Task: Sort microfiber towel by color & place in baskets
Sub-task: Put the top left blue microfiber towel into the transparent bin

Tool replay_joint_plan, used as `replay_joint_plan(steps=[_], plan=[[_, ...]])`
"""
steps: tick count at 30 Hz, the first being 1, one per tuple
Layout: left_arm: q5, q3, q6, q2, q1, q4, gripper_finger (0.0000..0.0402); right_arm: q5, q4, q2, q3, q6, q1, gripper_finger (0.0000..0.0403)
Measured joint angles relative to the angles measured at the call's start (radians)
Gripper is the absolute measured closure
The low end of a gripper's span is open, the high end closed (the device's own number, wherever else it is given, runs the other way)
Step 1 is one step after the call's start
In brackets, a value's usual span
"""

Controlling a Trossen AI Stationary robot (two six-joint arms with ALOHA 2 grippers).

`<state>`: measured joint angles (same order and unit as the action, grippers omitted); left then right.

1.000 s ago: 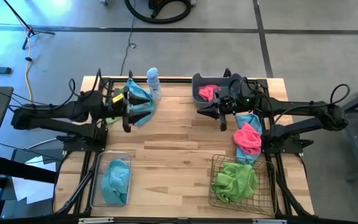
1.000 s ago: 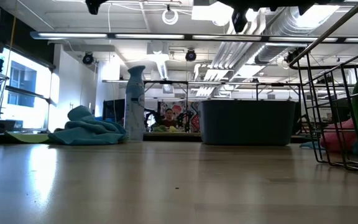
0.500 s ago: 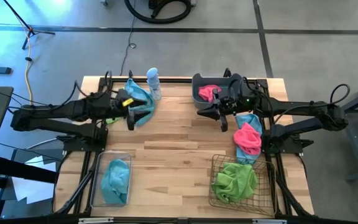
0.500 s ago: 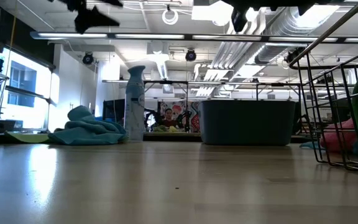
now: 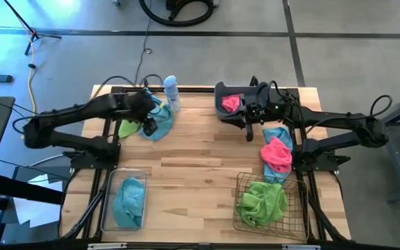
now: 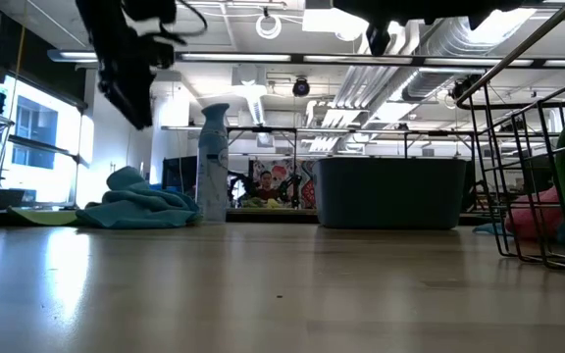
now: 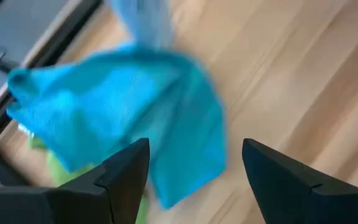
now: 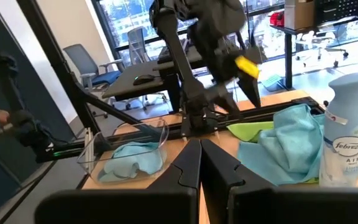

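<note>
- While a teal-blue towel (image 5: 157, 117) lies crumpled on the table (image 5: 200, 149) at the far left, the left gripper (image 5: 146, 125) hangs just above its near edge, fingers (image 7: 126, 171) spread apart and closed on nothing; the left wrist view shows the blue cloth filling the gap ahead of the two fingers.
- A lime green towel (image 5: 128, 127) lies flat just beside that gripper, on its outer side, partly tucked under the teal one.
- A spray bottle (image 5: 171, 93) stands upright just beyond the teal towel, on the far side of the left gripper, near the table's back edge.
- The clear bin (image 5: 110, 208) sits well apart from the left gripper, toward the near left corner, with one teal-blue towel (image 5: 129, 201) inside.
- The right gripper (image 5: 248, 133) hovers over bare wood at mid-table, fingers pressed together, nothing between them.
- The grey-blue tub (image 5: 219, 90) is just behind the right gripper, under its wrist, and holds a pink towel (image 5: 230, 103).
- A pink towel (image 5: 277, 154) lies just beside the right gripper on its outer side, on top of another teal-blue towel (image 5: 276, 135) that shows at its far end.
- The wire-mesh basket (image 5: 244, 182) stands nearer the front edge, past that pink towel, with a lime green towel (image 5: 262, 201) bunched inside.
- In the low view the left gripper (image 6: 130, 93) hangs above the teal heap (image 6: 137, 206), clear of it.
</note>
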<state>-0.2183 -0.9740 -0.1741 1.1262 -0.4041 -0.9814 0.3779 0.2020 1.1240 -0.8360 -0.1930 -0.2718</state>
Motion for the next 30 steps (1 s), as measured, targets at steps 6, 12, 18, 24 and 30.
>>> replay_joint_plan(steps=[6, 12, 18, 24, 30], plan=[[-0.071, -0.027, 0.172, 0.190, -0.054, -0.020, 0.0159, -0.018, -0.001, 0.000, 0.000, -0.013, -0.005, 0.0402], [-0.113, -0.068, 0.290, 0.358, -0.095, -0.004, 0.0159, -0.034, -0.001, 0.000, 0.000, -0.030, -0.005, 0.0402], [-0.112, -0.070, 0.324, 0.459, -0.127, 0.008, 0.0159, -0.034, -0.002, 0.000, 0.000, -0.069, -0.005, 0.0402], [-0.114, -0.070, 0.342, 0.510, -0.162, 0.066, 0.0159, -0.034, -0.002, 0.000, 0.000, -0.080, -0.005, 0.0402], [-0.110, -0.070, 0.378, 0.517, -0.173, 0.068, 0.0159, -0.034, -0.002, 0.000, 0.000, -0.095, -0.005, 0.0402]])
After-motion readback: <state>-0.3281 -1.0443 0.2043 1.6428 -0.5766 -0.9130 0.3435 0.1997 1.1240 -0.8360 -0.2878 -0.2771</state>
